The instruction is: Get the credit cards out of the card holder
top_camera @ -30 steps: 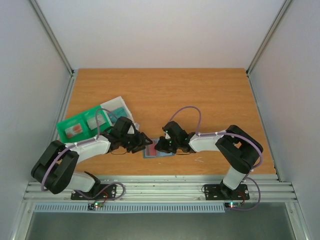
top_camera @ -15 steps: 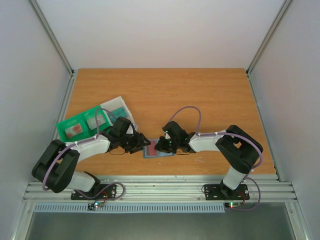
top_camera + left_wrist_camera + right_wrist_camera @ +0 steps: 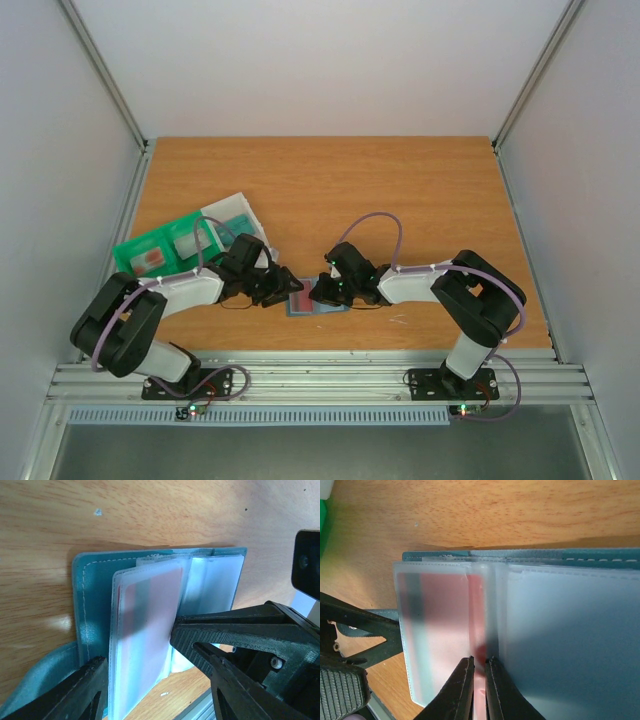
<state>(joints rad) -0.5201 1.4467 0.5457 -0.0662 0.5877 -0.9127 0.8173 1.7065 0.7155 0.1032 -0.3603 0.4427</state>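
White arms, black grippers (looping lilac cables).

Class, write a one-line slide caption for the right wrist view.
Right gripper pinches a sleeved reddish-pink card inside the open slate-blue card holder.

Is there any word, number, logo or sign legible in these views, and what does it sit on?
No text can be read in any view.
reddish card: blurred behind a frosted sleeve of the card holder; only colour shows, no print.
pale cards in the green tray: one has a red mark, but they are too small in the top view to read.
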